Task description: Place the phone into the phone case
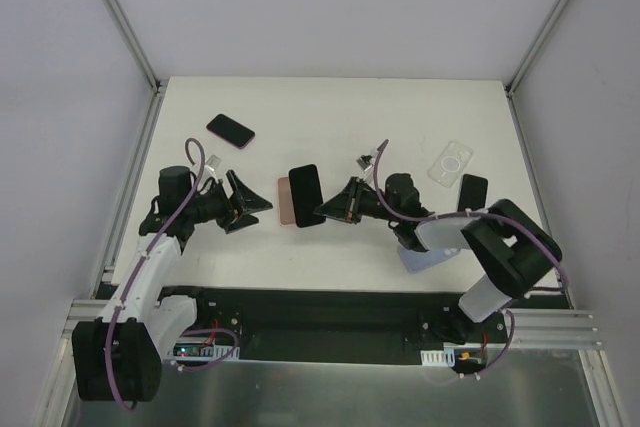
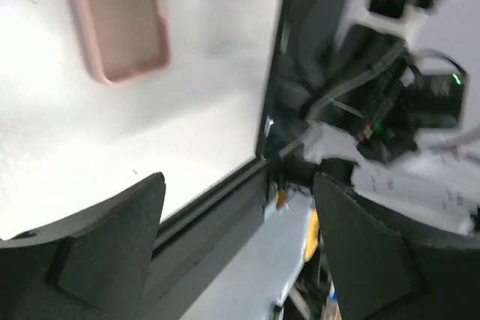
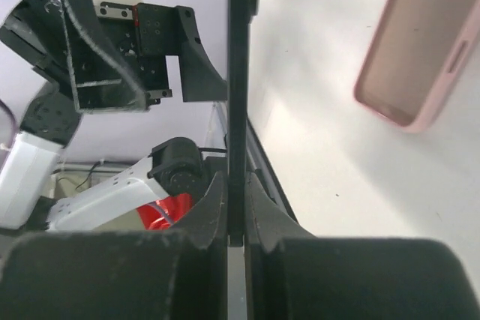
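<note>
A black phone (image 1: 305, 195) is held nearly flat in the air over the middle of the table, tilted, with my right gripper (image 1: 324, 211) shut on its right end. In the right wrist view the phone (image 3: 238, 73) shows edge-on as a thin dark bar clamped between the fingers of that gripper (image 3: 237, 211). The pink phone case (image 1: 285, 202) lies open side up just left of the phone, also visible as the case (image 3: 424, 43) and the case (image 2: 120, 20). My left gripper (image 1: 255, 214) hangs open left of the case, its gripper (image 2: 240, 237) holding nothing.
A second black phone (image 1: 231, 130) lies at the back left. A clear case (image 1: 450, 162) and a dark phone-like slab (image 1: 472, 190) lie at the right. A pale sheet (image 1: 425, 257) sits under the right arm. The table's front edge (image 1: 320, 292) borders a black rail.
</note>
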Motion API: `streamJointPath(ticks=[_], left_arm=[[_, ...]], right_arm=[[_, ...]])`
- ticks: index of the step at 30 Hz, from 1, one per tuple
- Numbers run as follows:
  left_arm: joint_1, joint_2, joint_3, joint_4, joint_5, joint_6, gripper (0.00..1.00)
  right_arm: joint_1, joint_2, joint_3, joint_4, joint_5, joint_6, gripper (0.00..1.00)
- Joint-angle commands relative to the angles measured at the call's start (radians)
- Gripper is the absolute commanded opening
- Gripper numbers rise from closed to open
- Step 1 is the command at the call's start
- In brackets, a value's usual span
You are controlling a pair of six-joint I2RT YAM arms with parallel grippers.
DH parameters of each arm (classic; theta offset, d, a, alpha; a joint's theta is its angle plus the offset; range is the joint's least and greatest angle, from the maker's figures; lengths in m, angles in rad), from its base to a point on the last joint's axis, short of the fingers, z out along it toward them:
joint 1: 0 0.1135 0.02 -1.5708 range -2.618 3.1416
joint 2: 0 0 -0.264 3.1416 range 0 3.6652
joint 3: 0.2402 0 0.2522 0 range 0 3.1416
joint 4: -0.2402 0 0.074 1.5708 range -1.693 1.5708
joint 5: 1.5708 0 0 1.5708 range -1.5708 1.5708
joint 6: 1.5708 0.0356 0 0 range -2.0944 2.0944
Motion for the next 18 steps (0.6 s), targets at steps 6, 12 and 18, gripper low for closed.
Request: streamJointPath(ticks=[6, 12, 18], left_arm=[[-0.003, 0.312, 0.230, -0.172, -0.395, 0.120, 0.68], [-0.092, 0.568, 0.422, -0.183, -0.486, 0.180, 0.59], [-0.188, 0.769, 0.584, -0.238, -0.617, 0.203, 0.48]], right_arm=[[-0.002, -0.323, 0.136, -0.740, 0.228, -0.419, 0.01], [-0.002, -0.412, 0.172, -0.997, 0.349, -0.465, 0.01], [-0.002, -0.509, 0.160, -1.126, 0.410, -0.508, 0.01]])
